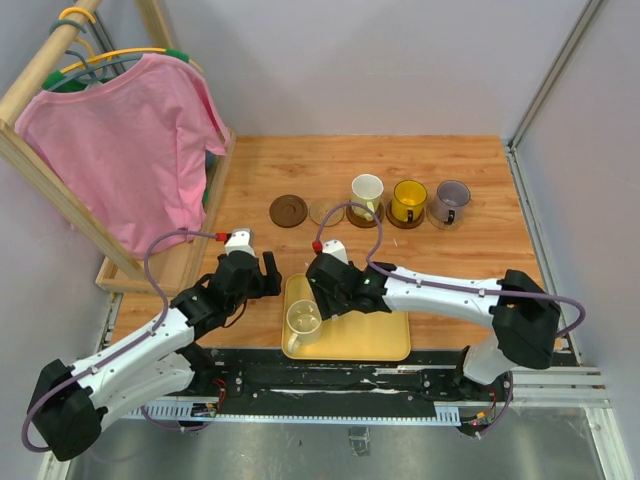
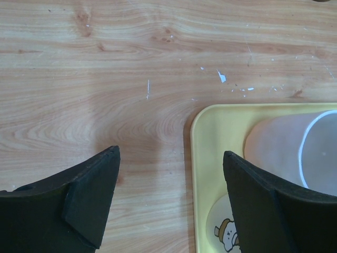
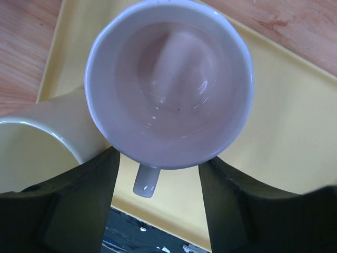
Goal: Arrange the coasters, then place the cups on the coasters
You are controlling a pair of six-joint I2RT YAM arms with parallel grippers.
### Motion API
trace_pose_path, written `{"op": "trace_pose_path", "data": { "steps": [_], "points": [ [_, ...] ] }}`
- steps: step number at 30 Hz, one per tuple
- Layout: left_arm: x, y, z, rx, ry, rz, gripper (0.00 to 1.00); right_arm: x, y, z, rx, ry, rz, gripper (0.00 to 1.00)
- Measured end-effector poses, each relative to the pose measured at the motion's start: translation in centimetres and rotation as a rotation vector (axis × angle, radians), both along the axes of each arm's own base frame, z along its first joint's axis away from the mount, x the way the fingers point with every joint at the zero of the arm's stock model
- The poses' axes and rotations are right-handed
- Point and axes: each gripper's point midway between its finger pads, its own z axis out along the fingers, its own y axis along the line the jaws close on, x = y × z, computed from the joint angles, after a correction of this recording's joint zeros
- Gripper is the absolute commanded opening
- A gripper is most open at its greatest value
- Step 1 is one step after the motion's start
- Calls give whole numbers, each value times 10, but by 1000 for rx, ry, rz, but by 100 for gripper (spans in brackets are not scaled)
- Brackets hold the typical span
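My right gripper is over the yellow tray, its fingers closing on the pale pink cup. The cup's handle points between them toward the near edge. A cream cup stands beside it on the tray. Further back, a dark brown coaster and a tan coaster lie bare. The white-green cup, yellow cup and grey-purple cup each stand on a coaster. My left gripper hangs open and empty at the tray's left corner.
A wooden rack with a pink shirt stands at the back left, its base frame just left of my left arm. Grey walls close in the table at the back and right. A black rail runs along the near edge.
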Motion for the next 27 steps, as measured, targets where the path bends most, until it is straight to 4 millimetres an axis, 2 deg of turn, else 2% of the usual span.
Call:
{"op": "trace_pose_path", "data": {
  "steps": [8, 10, 14, 23, 27],
  "points": [
    [-1, -2, 4, -20, -16, -14, 83, -7, 11, -17, -70, 24, -6, 49],
    [-1, -2, 4, -21, -16, -16, 83, -8, 11, -21, -83, 31, -14, 36],
    [-1, -3, 5, -22, -17, -19, 84, -10, 9, -26, -99, 40, -40, 3],
    [-5, -4, -5, -21, 2, -34, 83, -12, 3, -25, -128, 10, -76, 1],
    [-4, -6, -3, -30, -5, -38, 84, -11, -9, -17, -171, -52, -92, 1]
  ]
}}
